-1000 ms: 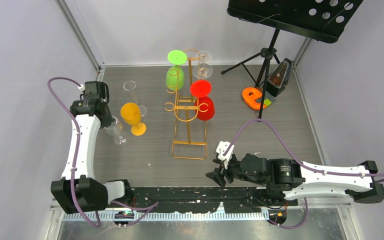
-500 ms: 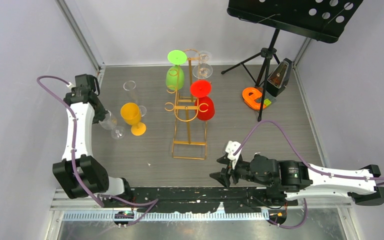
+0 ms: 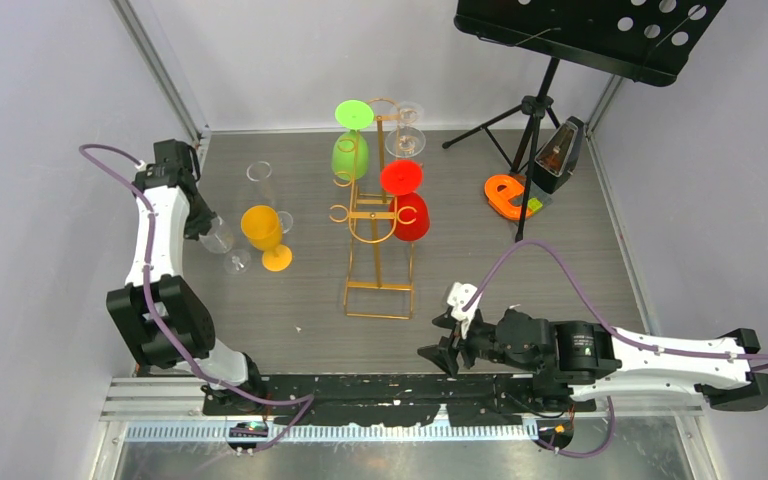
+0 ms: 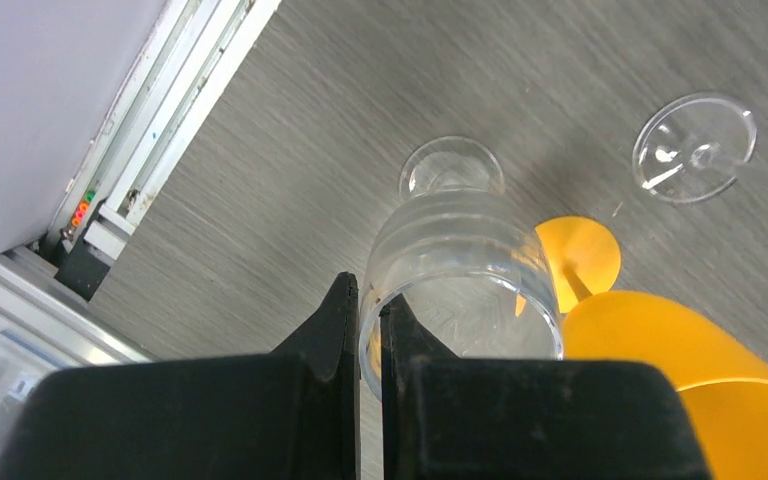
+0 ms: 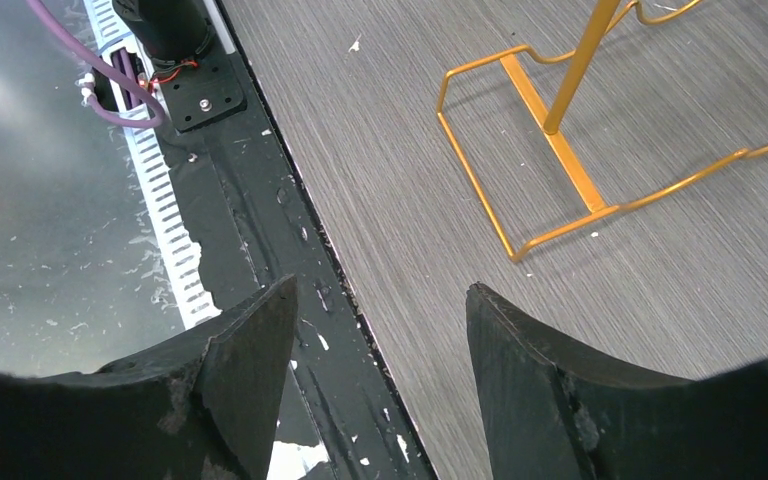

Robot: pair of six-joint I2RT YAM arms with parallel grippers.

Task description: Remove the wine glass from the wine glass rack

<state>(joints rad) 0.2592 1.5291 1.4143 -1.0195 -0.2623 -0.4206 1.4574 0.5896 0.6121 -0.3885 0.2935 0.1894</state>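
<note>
The gold wire wine glass rack (image 3: 378, 288) stands mid-table. A green glass (image 3: 350, 156), a red glass (image 3: 412, 217) and a clear glass (image 3: 405, 140) hang on it upside down. My left gripper (image 3: 205, 228) (image 4: 370, 290) is shut on the rim of a clear wine glass (image 3: 220, 240) (image 4: 460, 260), one finger inside the bowl and one outside, left of the rack and well apart from it. The glass's foot (image 4: 452, 165) points down at the table. My right gripper (image 3: 442, 340) (image 5: 380, 290) is open and empty, well above the near table edge, with the rack's base (image 5: 560, 170) ahead of it.
A yellow glass (image 3: 262, 228) (image 4: 660, 340) stands just right of the held glass. Another clear glass (image 3: 259, 172) (image 4: 695, 147) is behind it. A black music stand (image 3: 590, 30), a metronome (image 3: 557, 155) and an orange object (image 3: 508, 195) occupy the back right. Walls close in left, right and behind.
The left arm has swung left and back, carrying the clear glass slightly left of the yellow one. The right arm has barely moved, still open.
</note>
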